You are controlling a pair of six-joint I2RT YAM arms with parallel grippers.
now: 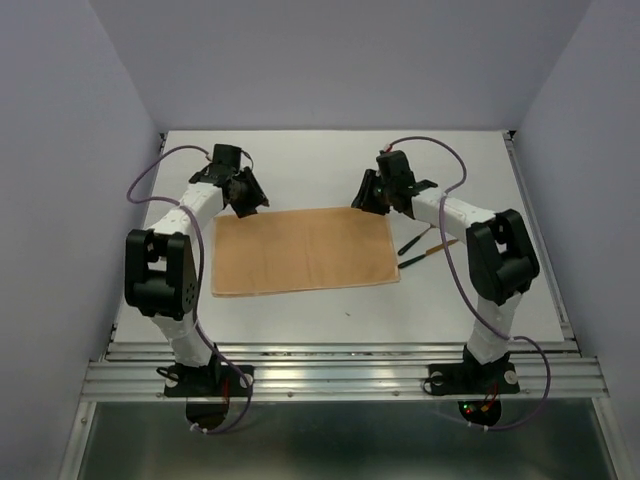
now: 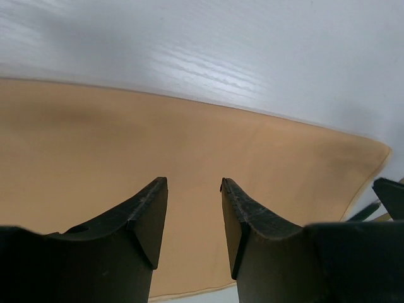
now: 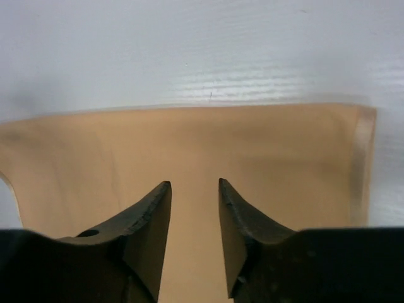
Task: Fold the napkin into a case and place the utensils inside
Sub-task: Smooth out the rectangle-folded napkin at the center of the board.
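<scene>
The peach-orange napkin point(image 1: 304, 250) lies flat on the white table as a wide rectangle, seemingly folded in two. My left gripper point(image 1: 248, 205) hovers over its far left corner, open with nothing between the fingers; in the left wrist view the napkin point(image 2: 189, 151) fills the space under the gap point(image 2: 194, 183). My right gripper point(image 1: 366, 200) stands over the far right corner, open and empty too, above the napkin point(image 3: 189, 145) in its wrist view point(image 3: 194, 184). The utensils point(image 1: 420, 248), with dark handles and gold heads, lie on the table just right of the cloth.
White table point(image 1: 330, 310) bounded by lavender walls at the back and sides. Purple cables point(image 1: 150, 175) loop from both arms. A metal rail point(image 1: 340, 370) runs along the near edge by the arm bases.
</scene>
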